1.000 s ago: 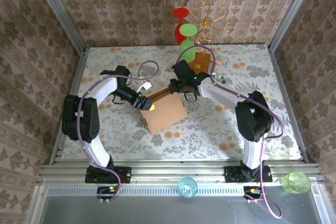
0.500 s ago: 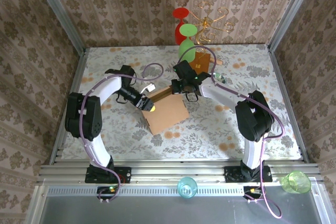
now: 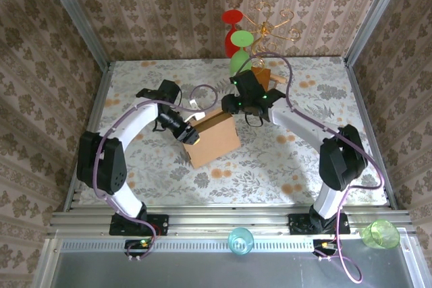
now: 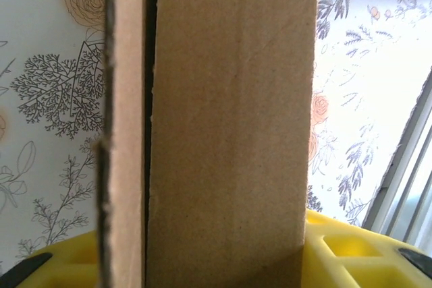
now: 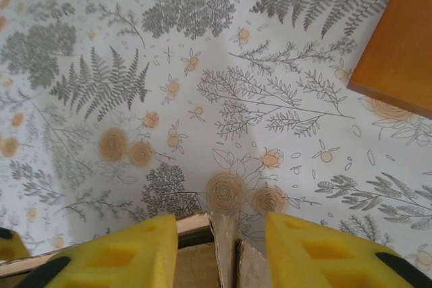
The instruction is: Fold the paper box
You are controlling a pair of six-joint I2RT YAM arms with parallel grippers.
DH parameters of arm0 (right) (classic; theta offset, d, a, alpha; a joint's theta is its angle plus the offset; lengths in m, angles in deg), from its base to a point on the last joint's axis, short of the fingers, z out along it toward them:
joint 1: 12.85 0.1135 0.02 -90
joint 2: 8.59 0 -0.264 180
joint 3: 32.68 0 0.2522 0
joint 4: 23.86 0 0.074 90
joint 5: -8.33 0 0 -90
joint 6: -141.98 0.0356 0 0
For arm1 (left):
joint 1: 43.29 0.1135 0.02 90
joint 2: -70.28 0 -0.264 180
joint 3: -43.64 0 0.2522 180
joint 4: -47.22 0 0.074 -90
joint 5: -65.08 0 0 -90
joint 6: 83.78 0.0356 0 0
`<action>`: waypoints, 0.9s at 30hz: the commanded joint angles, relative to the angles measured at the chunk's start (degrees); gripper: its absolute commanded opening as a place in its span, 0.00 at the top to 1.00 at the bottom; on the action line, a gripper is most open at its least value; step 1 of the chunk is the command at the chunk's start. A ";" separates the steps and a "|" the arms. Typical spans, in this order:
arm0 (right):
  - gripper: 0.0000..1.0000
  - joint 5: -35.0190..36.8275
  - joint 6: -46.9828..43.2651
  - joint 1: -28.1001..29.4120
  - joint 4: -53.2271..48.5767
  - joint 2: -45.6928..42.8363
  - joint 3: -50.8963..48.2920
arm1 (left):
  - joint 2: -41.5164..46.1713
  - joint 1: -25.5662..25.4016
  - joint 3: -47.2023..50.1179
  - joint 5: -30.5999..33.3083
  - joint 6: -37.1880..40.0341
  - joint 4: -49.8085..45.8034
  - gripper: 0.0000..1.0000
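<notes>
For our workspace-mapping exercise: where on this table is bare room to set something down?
Free: the bare strip between the paper box and the front rail, and the far-left corner. Crowded: the centre around the box, and the far middle by the orange board.

The plain light-brown corrugated cardboard box [image 3: 212,141] is unprinted, with darker cut edges. The table cloth [image 3: 304,160] is white, patterned with grey ferns and pale orange roses. The smooth rectangular board [image 5: 398,32] is a deeper orange-brown. The wallpapered walls [image 3: 169,5] carry a beige-and-brown damask. The foam pads [image 5: 121,254] on the right gripper [image 5: 219,251] are bright yellow. At the back stand a red plastic goblet [image 3: 232,17] and a green plastic goblet [image 3: 243,37].
</notes>
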 commanded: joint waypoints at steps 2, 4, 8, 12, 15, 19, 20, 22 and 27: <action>0.55 -3.27 -1.34 -3.22 -3.16 -7.15 -1.87 | 3.07 -1.94 -0.80 5.66 3.96 -2.09 0.52; 0.53 -5.92 -3.36 -4.66 -4.12 -8.93 -2.48 | 3.68 -2.55 -0.73 6.50 4.81 -2.52 0.52; 0.62 -10.32 -9.72 -5.55 -7.83 -8.98 -2.13 | 4.21 -4.89 -0.42 8.07 5.76 -3.02 0.52; 0.66 -12.46 -13.23 -5.33 -11.22 -6.62 -0.95 | 4.02 -5.96 -0.63 9.07 6.02 -3.41 0.52; 0.67 -11.59 -14.88 -4.65 -12.98 -5.25 -0.20 | 3.66 -6.59 -1.03 9.79 5.92 -3.40 0.51; 0.70 -8.30 -17.28 -2.76 -14.40 -5.27 -0.72 | 2.74 -7.20 -1.68 10.22 5.88 -3.68 0.50; 0.71 -7.75 -17.66 -2.41 -14.51 -5.48 -1.06 | 2.61 -7.36 -1.85 10.32 5.89 -3.68 0.50; 0.72 -6.72 -17.96 -2.13 -14.40 -5.86 -1.71 | 2.35 -7.63 -2.08 10.47 5.81 -3.60 0.50; 0.73 -6.11 -18.22 -1.82 -14.55 -4.91 -0.97 | 2.41 -7.82 -2.31 10.68 5.74 -3.53 0.50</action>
